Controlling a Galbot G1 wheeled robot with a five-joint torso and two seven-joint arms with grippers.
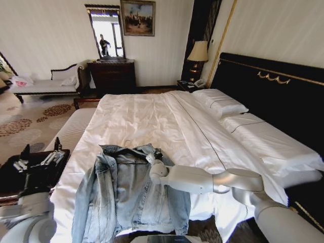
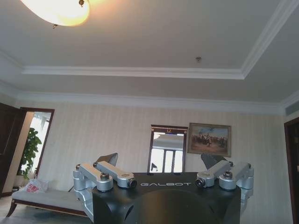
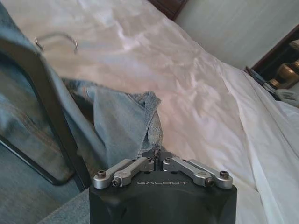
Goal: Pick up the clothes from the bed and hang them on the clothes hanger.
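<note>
Denim jacket [image 1: 129,195] lies on the bed [image 1: 167,126], collar pinched by right fingers [image 3: 148,164]; left fingers [image 2: 107,159] spread.

Bed [image 1: 167,121] w/ white sheets carrying denim jacket [image 1: 126,192], lying spread open near foot end; black hanger [image 3: 42,107] sitting inside it, prob. resting on lining. Two pillows [image 1: 243,121] lying by headboard.

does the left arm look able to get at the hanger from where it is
Probably yes, after some travel. The left gripper is parked off the bed's near left edge, pointing up, fingers open. The hanger lies in the jacket's collar, with nothing between them.
</note>
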